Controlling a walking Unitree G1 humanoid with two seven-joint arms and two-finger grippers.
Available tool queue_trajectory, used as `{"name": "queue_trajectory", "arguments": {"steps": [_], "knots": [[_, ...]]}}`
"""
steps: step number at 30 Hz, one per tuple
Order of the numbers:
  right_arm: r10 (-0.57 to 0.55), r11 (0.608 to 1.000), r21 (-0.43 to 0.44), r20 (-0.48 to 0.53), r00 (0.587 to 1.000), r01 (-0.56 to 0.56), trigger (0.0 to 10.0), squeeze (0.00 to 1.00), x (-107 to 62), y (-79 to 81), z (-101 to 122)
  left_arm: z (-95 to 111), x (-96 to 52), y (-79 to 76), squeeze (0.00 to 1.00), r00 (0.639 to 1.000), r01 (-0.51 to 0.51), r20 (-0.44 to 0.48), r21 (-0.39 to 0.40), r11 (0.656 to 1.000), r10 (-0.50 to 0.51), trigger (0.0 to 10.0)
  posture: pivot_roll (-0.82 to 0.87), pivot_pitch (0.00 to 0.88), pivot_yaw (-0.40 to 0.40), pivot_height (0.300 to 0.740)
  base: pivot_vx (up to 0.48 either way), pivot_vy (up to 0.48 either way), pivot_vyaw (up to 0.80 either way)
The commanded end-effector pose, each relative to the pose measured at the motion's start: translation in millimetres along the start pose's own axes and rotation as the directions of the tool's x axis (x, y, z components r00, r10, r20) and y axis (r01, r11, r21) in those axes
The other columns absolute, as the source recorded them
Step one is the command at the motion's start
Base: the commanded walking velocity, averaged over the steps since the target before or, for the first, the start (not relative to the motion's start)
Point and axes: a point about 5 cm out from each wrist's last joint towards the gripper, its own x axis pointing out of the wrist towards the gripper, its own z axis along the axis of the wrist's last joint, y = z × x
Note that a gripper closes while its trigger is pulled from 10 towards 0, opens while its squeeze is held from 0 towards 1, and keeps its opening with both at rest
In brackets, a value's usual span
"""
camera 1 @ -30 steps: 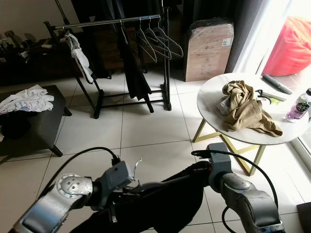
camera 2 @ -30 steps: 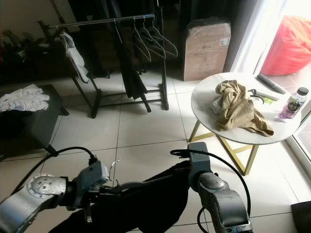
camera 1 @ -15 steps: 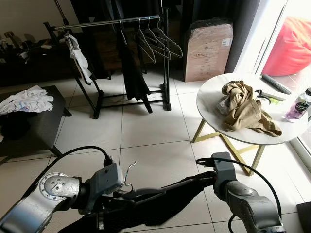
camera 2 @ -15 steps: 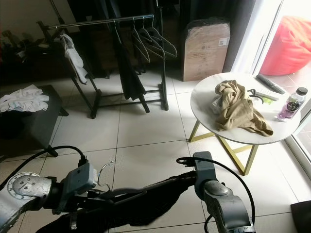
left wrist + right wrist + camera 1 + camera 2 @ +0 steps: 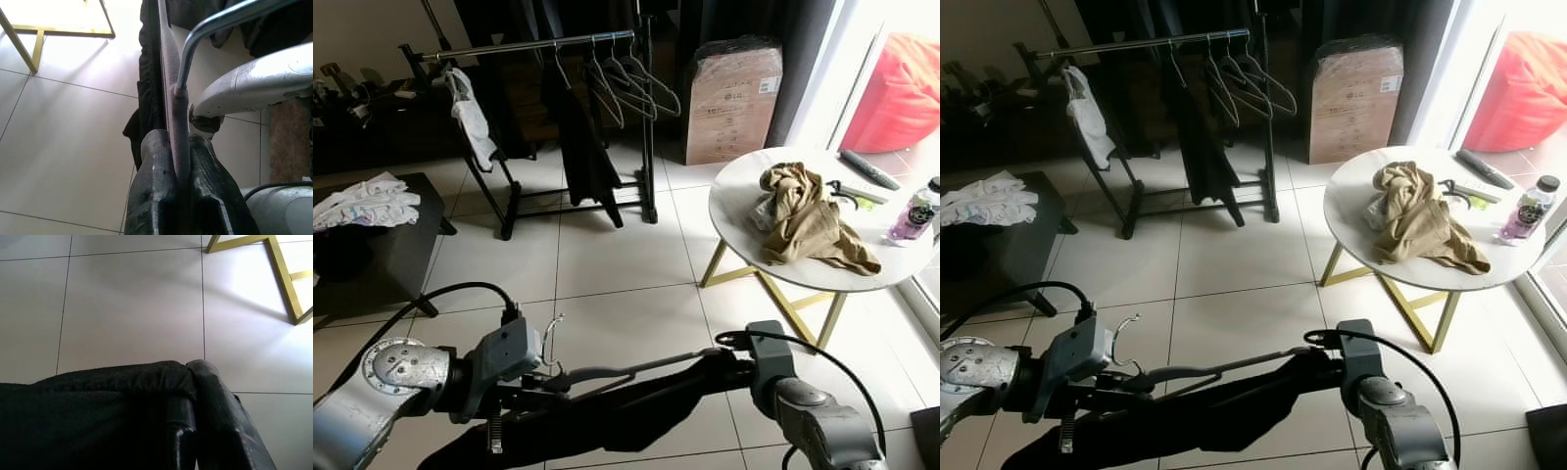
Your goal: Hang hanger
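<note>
Holding the hanger (image 5: 607, 372) level between both grippers: your left gripper (image 5: 182, 161) pinches it near the hook, right gripper (image 5: 193, 382) clamps the black garment (image 5: 607, 416), so nothing drags toward the rack (image 5: 533, 44).

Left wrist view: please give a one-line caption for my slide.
Left gripper clamps the hanger, a dark garment draped on it, above the tiled floor.

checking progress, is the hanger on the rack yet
No, the hanger with its black garment is held between both pincers, far from the rack.
</note>
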Motion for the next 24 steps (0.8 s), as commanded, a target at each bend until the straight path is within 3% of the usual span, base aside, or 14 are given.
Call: {"name": "queue_trajectory", "arguments": {"steps": [1,5,12,17,20,24], "knots": [[-0.173,0.984,0.026,-0.039,0.984,0.174,0.0,0.00,-0.8,-37.7,-11.8,-8.4,-19.5,8.8,0.00,0.993,-0.076,-0.087,-0.008,0.997,0.075,10.0,-0.11,0.153,0.060,0.740,0.000,0.000,0.00],[-0.179,0.981,0.066,-0.051,0.982,0.182,0.0,0.00,1.2,-40.8,-15.4,-8.1,-20.3,11.7,0.00,0.992,-0.101,-0.082,-0.018,0.995,0.100,10.0,-0.11,0.153,0.060,0.740,0.000,0.000,0.00],[-0.193,0.968,0.145,-0.095,0.977,0.205,0.0,0.00,4.7,-48.5,-29.1,-2.3,-25.0,4.6,0.00,0.999,-0.028,-0.038,-0.012,1.000,0.028,10.0,-0.10,0.153,0.061,0.740,0.000,0.000,0.00],[-0.188,0.935,0.281,-0.117,0.975,0.214,0.0,0.00,7.2,-50.7,-34.3,-6.6,-25.8,2.3,0.00,0.997,-0.017,-0.075,-0.015,1.000,0.016,10.0,-0.10,0.153,0.060,0.740,0.000,0.000,0.00],[-0.189,0.934,0.285,-0.115,0.975,0.215,0.0,0.00,7.7,-52.0,-34.2,-5.8,-25.4,4.0,0.00,0.997,-0.038,-0.065,-0.009,0.999,0.037,10.0,-0.10,0.153,0.060,0.740,0.000,0.000,0.00],[-0.077,0.949,0.301,-0.060,0.995,0.091,0.0,0.00,9.3,-36.5,-27.4,3.9,-20.2,15.4,0.00,0.989,-0.139,0.051,-0.017,0.990,0.139,10.0,-0.10,0.152,0.060,0.740,0.000,0.000,0.00]]}}
